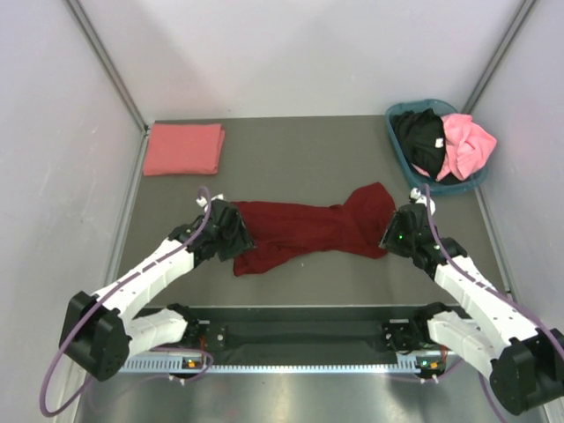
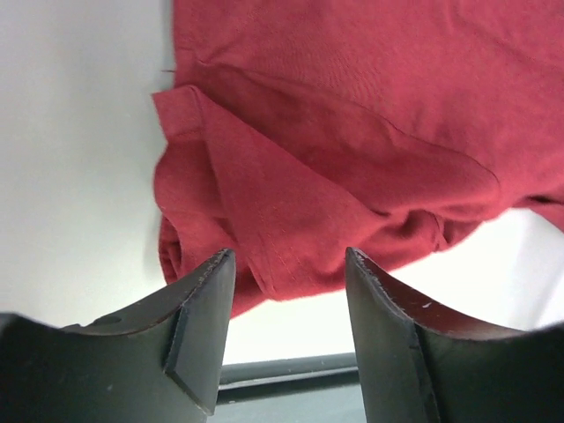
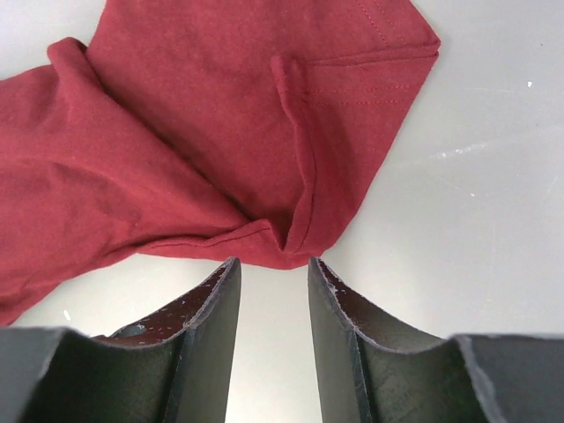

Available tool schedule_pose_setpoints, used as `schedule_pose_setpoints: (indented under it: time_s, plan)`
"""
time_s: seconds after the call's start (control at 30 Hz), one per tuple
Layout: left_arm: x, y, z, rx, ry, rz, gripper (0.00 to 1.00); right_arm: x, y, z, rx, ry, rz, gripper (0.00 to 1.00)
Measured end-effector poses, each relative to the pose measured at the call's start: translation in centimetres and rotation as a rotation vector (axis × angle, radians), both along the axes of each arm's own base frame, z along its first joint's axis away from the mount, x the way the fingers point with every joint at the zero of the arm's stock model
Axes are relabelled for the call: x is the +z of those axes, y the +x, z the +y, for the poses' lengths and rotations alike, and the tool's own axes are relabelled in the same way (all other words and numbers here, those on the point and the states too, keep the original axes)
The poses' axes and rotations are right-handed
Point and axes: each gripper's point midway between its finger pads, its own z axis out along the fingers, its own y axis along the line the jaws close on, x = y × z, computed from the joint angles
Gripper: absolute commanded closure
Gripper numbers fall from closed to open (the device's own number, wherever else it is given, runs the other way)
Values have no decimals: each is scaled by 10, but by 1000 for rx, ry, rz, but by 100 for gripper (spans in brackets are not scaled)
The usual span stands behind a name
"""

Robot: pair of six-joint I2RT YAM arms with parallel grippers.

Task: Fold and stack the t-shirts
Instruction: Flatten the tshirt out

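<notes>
A teal-blue plastic basket (image 1: 394, 138) sits at the far right corner of the dark grey tabletop (image 1: 300, 159), its right side close to the tabletop's right edge. Plain white walls (image 1: 308, 53) enclose the left, far and right sides, with slanted metal struts (image 1: 106, 62) at the far corners.

Free grey table top (image 1: 300, 172) spans the middle between the far wall (image 1: 300, 62) and the crumpled dark maroon cloth t-shirt (image 1: 308, 227) lying crosswise. Far corners are blocked: a folded salmon-pink cloth t-shirt (image 1: 183, 148) at left; at right, a teal-blue plastic basket (image 1: 393, 134) heaped with a black t-shirt (image 1: 421, 137) and a bright pink t-shirt (image 1: 467, 145). A narrower bare strip runs nearside of the maroon shirt.
</notes>
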Motion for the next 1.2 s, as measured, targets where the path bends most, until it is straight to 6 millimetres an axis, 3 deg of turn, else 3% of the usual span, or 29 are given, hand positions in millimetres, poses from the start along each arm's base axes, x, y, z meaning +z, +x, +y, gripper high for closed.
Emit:
schedule_pose_setpoints:
  time_s: [0.33,0.47,0.5,0.63,0.67,0.77,0.87,1.03,1.1,1.2]
  plan:
    - [-6,7,-1,54,-21,-14,40,2,0,3,5,20,-4,63]
    - [-13,7,-1,56,-21,-9,44,1,3,10,11,55,-7,63]
    - [-16,7,0,59,-16,-6,47,0,2,11,15,59,-2,63]
    - [-23,6,-1,60,-15,9,76,-4,1,13,15,68,11,63]
    - [-23,7,-2,55,-18,10,90,-4,1,13,15,68,10,63]
    - [-17,8,-9,32,-40,12,100,-4,1,12,14,67,10,63]
    - [2,15,-23,-2,-80,-19,100,-2,1,12,13,66,4,63]
    - [43,8,-74,-127,-172,-86,100,-4,1,11,10,62,8,63]
    - [48,-2,-93,-168,-205,-84,100,-6,1,11,9,59,16,63]
    - [39,-20,-108,-194,-229,-38,99,-8,0,11,8,55,26,63]
